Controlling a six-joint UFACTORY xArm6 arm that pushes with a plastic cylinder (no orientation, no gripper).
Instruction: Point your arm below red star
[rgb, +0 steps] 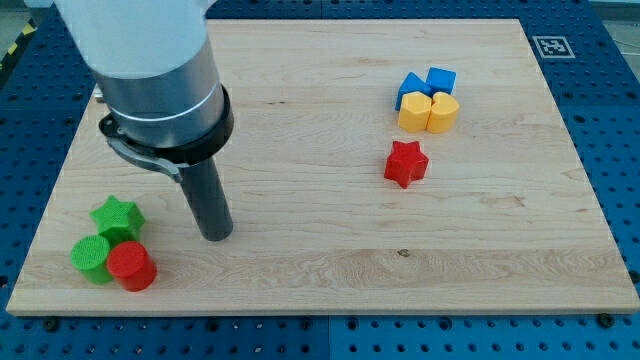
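While the arm comes down from the view's top left, my tip rests on the wooden board in the left half of the view, a little below the middle height. The arm carries no gripper — only the straight dark rod — so it holds nothing, and the tip touches no block.

The red star lies to the right of the centre, alone on the wood, well apart from my tip. The tip is far to the view's left of the star and somewhat lower than it; it is not under the star.

Above the red star, near the view's top right, four blocks stand pressed together: a blue cube, a second blue block whose shape I cannot make out, a yellow heart and another yellow block beside it.

At the view's bottom left is a second group — a green star, a green cylinder and a red cylinder. The two cylinders touch each other, and the green star sits just above them. My tip is near this group, on its right side, closest to the green star.
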